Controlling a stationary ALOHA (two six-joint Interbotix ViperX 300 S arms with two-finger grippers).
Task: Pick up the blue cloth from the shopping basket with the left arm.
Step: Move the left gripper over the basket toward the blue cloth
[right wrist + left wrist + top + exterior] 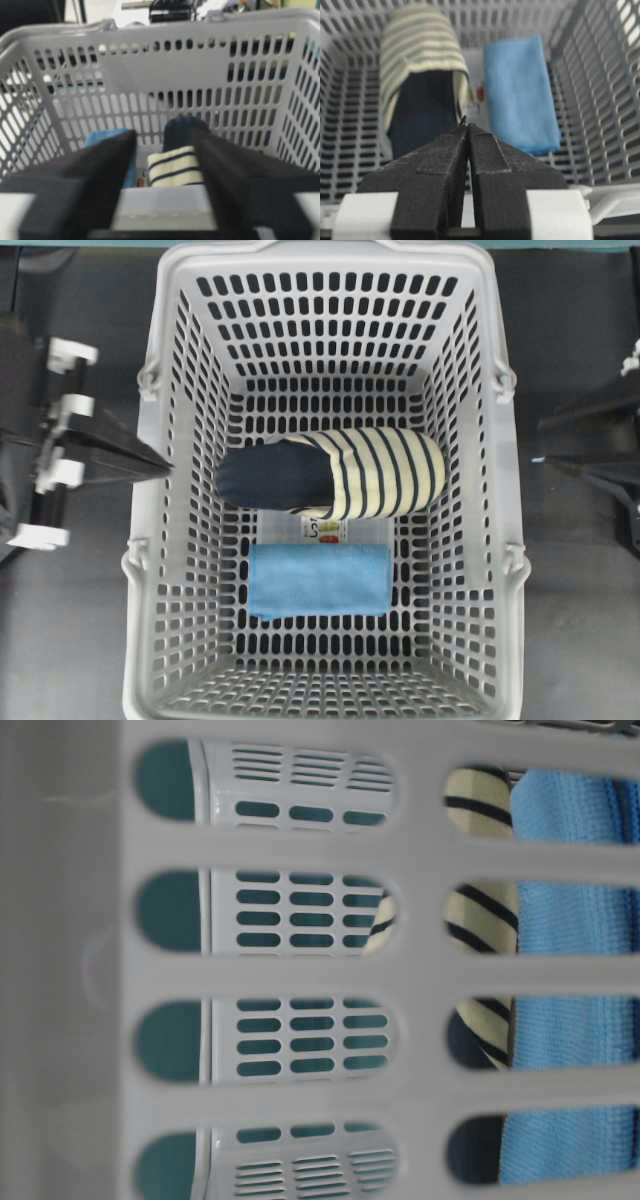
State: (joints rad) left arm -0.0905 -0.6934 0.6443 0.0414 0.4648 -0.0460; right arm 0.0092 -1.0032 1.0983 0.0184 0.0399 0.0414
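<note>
Your left gripper (468, 126) is clenched on nothing, its fingers (437, 165) pressed tip to tip and poised at the left rim of the shopping basket (500, 540). Past those tips, on the basket floor, the blue cloth (520, 92) lies folded flat — ahead and to their right in the wrist view, just beside the striped fabric roll (420, 65), with a small printed card (325, 530) between them. Your right gripper (165, 145) is released — its fingers stand wide apart outside the basket's right wall, holding nothing.

cloth (318, 581): plain sky-blue | basket (180, 490): light grey, slotted | fabric roll (340, 474): navy, cream-and-navy stripes
</note>
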